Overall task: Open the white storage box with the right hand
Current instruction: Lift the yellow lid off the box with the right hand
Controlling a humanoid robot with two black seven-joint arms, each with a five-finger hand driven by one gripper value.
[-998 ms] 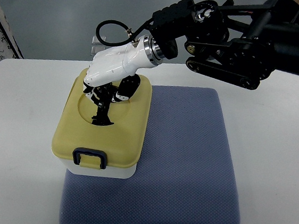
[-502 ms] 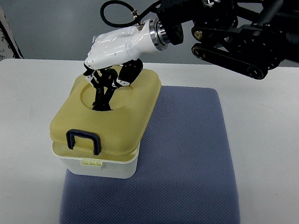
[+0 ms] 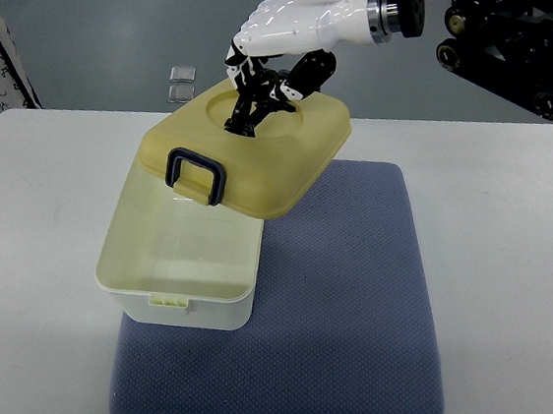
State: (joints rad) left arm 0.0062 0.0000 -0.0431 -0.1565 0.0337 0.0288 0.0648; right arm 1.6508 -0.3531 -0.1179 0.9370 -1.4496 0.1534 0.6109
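The white plastic storage box (image 3: 176, 300) sits at the left of the flat white bench (image 3: 41, 192), its base resting on the blue-grey textured mat (image 3: 345, 303), and its top is already uncovered. Because the box is light, a knock from the lid coming back down could shove or tip it. Above and just to the right, the pale yellow lid with the dark blue latch handle (image 3: 247, 155) hangs tilted, its near edge overlapping the box's far rim. The likeliest failure is the lid slipping: it appears held only by fingers hooked in the round recess on top, so a swing or a loosened hold could drop it onto the box or the bench. The right robot hand (image 3: 269, 93), white-shelled with black fingers, sits on top of the lid with its fingers curled down into that recess, gripping it.
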